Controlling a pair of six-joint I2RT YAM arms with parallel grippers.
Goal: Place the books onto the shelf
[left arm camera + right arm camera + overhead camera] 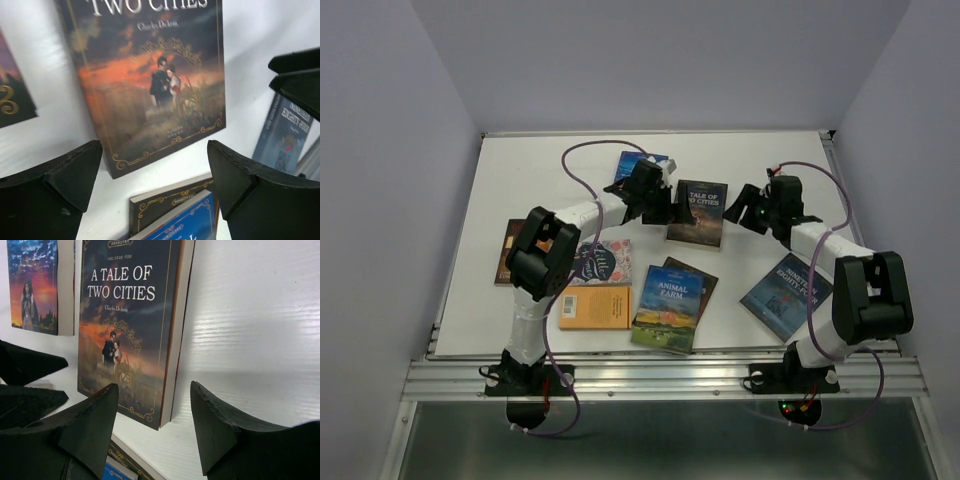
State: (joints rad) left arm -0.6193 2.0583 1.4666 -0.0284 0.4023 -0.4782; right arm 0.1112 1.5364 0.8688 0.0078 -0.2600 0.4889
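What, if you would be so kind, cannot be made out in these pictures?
- Top view: far blue book, title covered by the left end effector.
- Top view: brown book, mostly under the left arm's elbow.
- Top view: dark book, mostly beneath Animal Farm.
- Left wrist view: A Tale of Two Cities, title cut by the top edge.

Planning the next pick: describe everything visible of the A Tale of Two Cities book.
The A Tale of Two Cities book is a thin paperback lying flat, cover up, on the white table. Dark cover, orange sunset, a couple, gold border, Charles Dickens's name. It sits between the left gripper and right gripper, both open; neither appears to touch it.
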